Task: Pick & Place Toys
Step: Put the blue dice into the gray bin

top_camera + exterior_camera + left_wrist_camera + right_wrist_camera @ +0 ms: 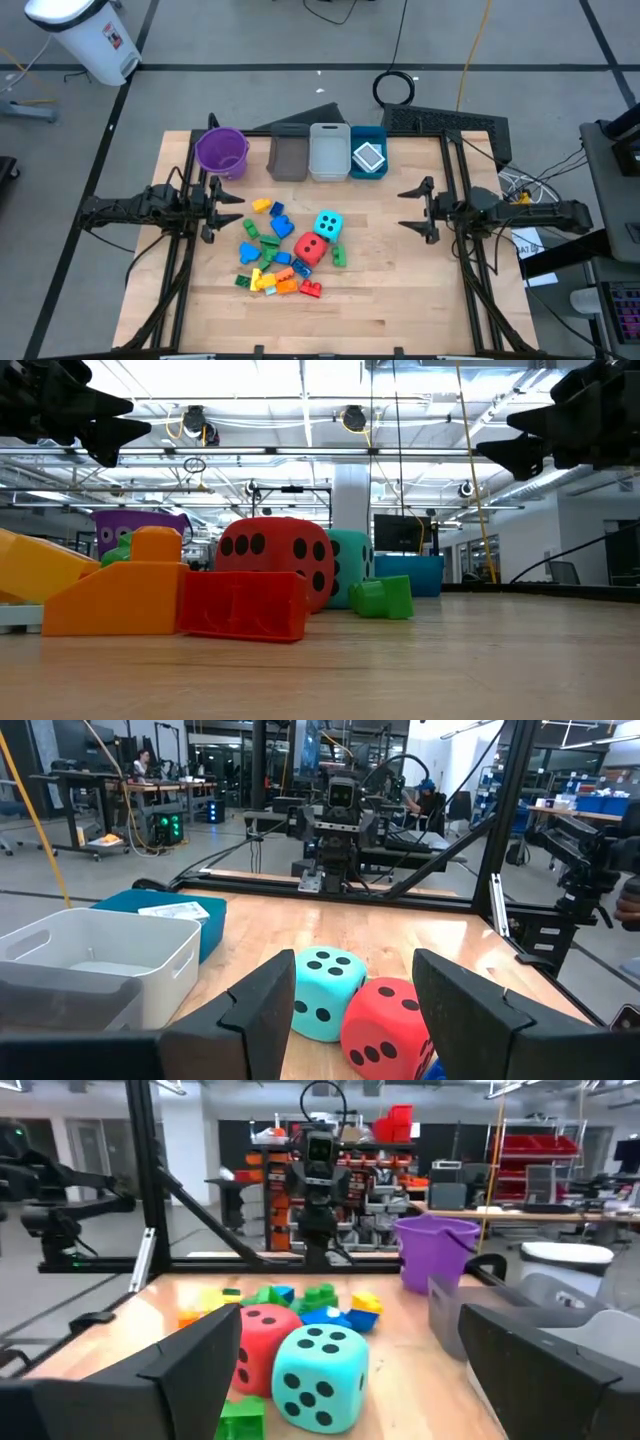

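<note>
High view: the only view that shows the whole table (400, 300), with the toys grouped at its centre and both arms raised at opposite sides. The left gripper (226, 210) sits beside the pile's left edge; the right gripper (412, 208) sits well apart from the pile on the right. The bricks (268, 262) (blue, green, yellow, orange, red) lie scattered left of and below the two dice. The cyan die (327, 226) touches the red die (311, 249), and one green brick (339, 257) lies just beside them.

Low view: shows what the overhead view does not, the near faces of an orange brick (120, 595) and a red brick (243, 606) in front of the red die.

Left gripper: fingers (268, 1005) part-open, a moderate gap, nothing held or touched; both dice show through the gap, farther off. Right gripper: fingers (195, 1360) spread wide, empty, touching nothing.

Containers stand in a row along the far edge:
- purple bucket (221, 152), appears empty
- grey bin (288, 157), contents cannot be told
- white bin (328, 153), interior appears bare in the left wrist view
- blue bin (379, 136), holding a small white flat piece (368, 157)
</note>
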You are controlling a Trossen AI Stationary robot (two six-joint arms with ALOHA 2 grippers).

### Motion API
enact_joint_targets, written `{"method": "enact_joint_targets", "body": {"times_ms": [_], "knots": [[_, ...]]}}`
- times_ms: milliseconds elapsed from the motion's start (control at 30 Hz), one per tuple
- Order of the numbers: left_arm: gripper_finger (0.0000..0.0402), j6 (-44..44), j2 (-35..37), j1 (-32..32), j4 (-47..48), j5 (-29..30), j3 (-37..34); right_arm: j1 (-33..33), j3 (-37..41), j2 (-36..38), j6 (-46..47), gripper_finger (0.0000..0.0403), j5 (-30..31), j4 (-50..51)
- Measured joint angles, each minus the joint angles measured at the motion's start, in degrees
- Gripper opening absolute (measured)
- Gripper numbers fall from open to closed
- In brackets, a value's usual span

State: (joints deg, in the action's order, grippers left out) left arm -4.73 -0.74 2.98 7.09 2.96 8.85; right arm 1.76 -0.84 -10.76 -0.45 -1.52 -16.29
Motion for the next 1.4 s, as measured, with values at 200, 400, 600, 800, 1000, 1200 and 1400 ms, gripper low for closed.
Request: {"method": "enact_joint_targets", "body": {"times_ms": [200, 400, 600, 800, 1000, 1200, 1400], "knots": [[0.0209, 0.0, 0.01, 0.0, 0.0, 0.0, 0.01, 0.02, 0.0, 0.0, -1.87, 0.0346, 2.22, 5.72], [0.0209, 0.0, 0.01, 0.0, 0.01, 0.0, 0.01, 0.02, 0.04, 0.0, -1.79, 0.0346, 4.6, 8.88], [0.0209, 0.0, 0.0, -0.01, 0.0, 0.0, 0.0, 0.02, 0.04, -0.04, -1.79, 0.0346, 4.5, 12.03], [0.0209, 0.0, -0.01, -0.01, -0.02, 0.0, 0.01, 0.02, 0.04, -0.04, -1.79, 0.0346, 4.48, 12.65], [0.0209, 0.0, -0.01, -0.01, -0.02, 0.0, 0.0, 0.02, 0.04, -0.02, -1.7, 0.0346, 4.47, 12.63], [0.0209, 0.0, 0.0, 0.0, 0.0, 0.0, 0.01, 0.02, 0.04, 0.0, 2.67, 0.0346, 4.46, 7.77], [0.0209, 0.0, -0.01, -0.01, 0.0, 0.0, 0.01, 0.02, 0.04, 0.0, 2.64, 0.0346, 4.47, 7.1]]}}
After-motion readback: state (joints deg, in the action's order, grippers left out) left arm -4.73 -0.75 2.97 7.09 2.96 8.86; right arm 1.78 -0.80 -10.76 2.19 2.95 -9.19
